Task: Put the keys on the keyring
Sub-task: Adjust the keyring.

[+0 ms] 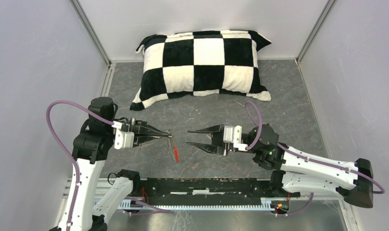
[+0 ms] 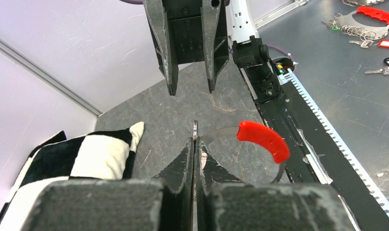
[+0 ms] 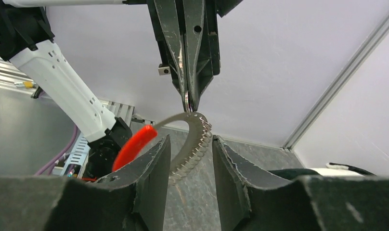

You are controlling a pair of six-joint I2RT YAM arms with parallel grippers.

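Observation:
My left gripper (image 1: 169,135) is shut on the keyring (image 1: 174,148), pinching its thin metal at the fingertips (image 2: 195,142). The ring hangs below, its red section (image 1: 175,155) off to one side. In the left wrist view the wire arcs right to the red section (image 2: 264,139). My right gripper (image 1: 188,137) faces the left one from a short way off, open. The right wrist view shows the ring's silvery coil (image 3: 196,144) in the gap of that gripper (image 3: 190,140), touching neither finger. I cannot make out the keys on the ring or the table.
A black-and-white checkered pillow (image 1: 202,62) lies at the back of the grey table (image 1: 279,106). A black rail (image 1: 207,185) runs along the near edge. Beyond it, a metal bench holds loose rings and coloured tags (image 2: 370,29).

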